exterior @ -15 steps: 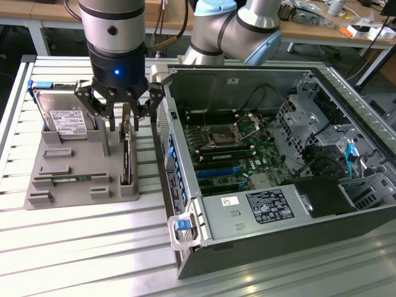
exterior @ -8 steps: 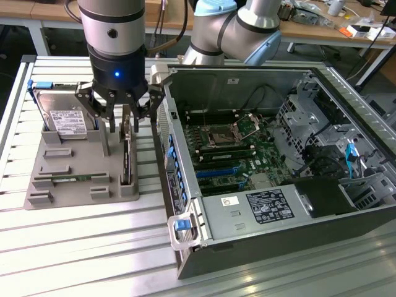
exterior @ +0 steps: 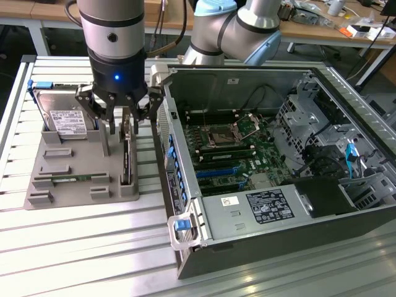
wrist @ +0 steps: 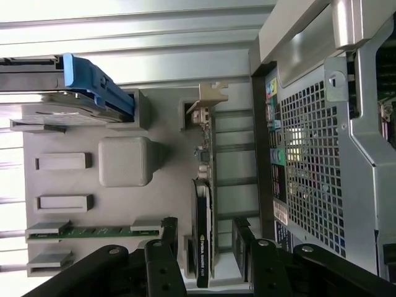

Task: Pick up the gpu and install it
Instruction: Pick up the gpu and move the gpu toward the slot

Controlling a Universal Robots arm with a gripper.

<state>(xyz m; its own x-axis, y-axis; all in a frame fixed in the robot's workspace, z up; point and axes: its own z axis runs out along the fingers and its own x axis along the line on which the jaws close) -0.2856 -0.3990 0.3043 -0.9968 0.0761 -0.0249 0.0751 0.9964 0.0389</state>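
The gripper (wrist: 203,226) hangs right over the gpu (exterior: 126,162). Its two fingers (wrist: 167,238) are spread apart, one on each side of the card. There is a small gap on both sides, so it is not squeezing anything.

The gpu stands on its thin edge in a slot of the gray holder (exterior: 80,158), just beside the computer case (exterior: 260,210). Its long side runs along the case wall.

The card is thin, green and black, with a silver metal bracket (wrist: 207,99) at the end away from the fingers.
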